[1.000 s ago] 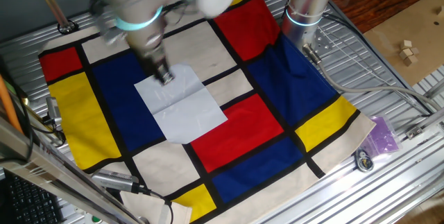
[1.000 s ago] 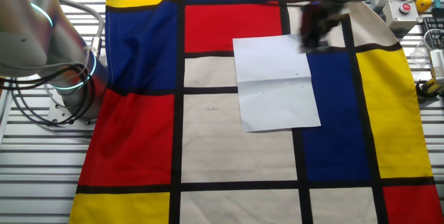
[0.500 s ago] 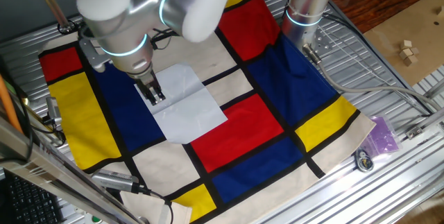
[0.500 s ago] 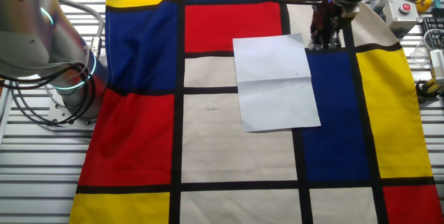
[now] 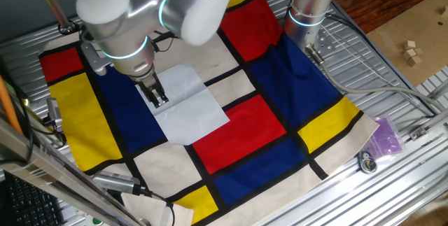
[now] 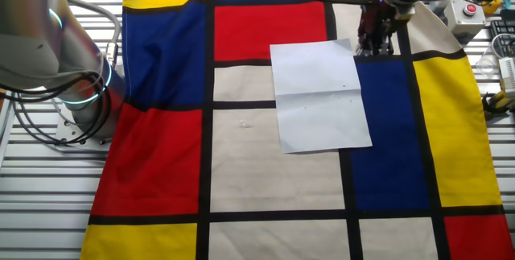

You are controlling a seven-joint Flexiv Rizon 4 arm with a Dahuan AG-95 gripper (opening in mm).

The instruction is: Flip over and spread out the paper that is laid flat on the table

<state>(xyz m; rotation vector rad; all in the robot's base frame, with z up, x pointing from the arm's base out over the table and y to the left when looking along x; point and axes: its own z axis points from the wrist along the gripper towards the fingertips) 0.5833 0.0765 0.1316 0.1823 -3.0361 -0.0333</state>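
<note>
1. One fixed view: we see the gripper at a corner of the paper; whether its fingers are apart or together we cannot tell
2. Paper lies flat on the table, spreading away from the fingertips

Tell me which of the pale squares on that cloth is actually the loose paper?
The paper is the whiter sheet beside the gripper. Unlike the cream blocks, it has no black border, lies across the cloth's lines and shows faint creases.
</note>
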